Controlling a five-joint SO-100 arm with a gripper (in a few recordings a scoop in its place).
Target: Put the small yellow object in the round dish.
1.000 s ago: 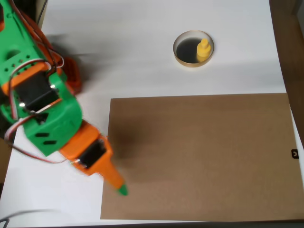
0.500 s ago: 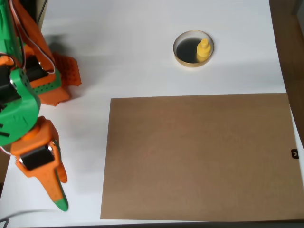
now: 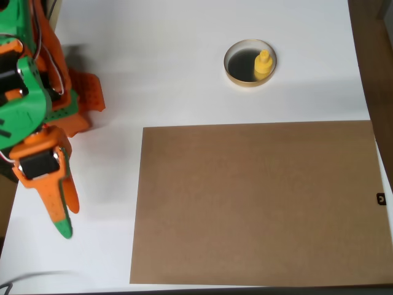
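Observation:
The small yellow object (image 3: 263, 64) stands inside the round dish (image 3: 238, 78), against its right side, at the upper middle of the overhead view. The dish has a dark inside and a thin tan rim. My gripper (image 3: 66, 217) hangs at the far left over the white table, far from the dish, its orange fingers pointing down the picture with a green tip. The fingers are mostly open with nothing between them.
A large brown board (image 3: 258, 203) covers the lower right of the white table (image 3: 159, 67). The arm's green and orange base (image 3: 37, 80) fills the upper left corner. A dark edge (image 3: 374, 55) runs down the right side.
The arm has swung left, away from the brown board, then drawn back up toward its base. The yellow object and the dish have not moved.

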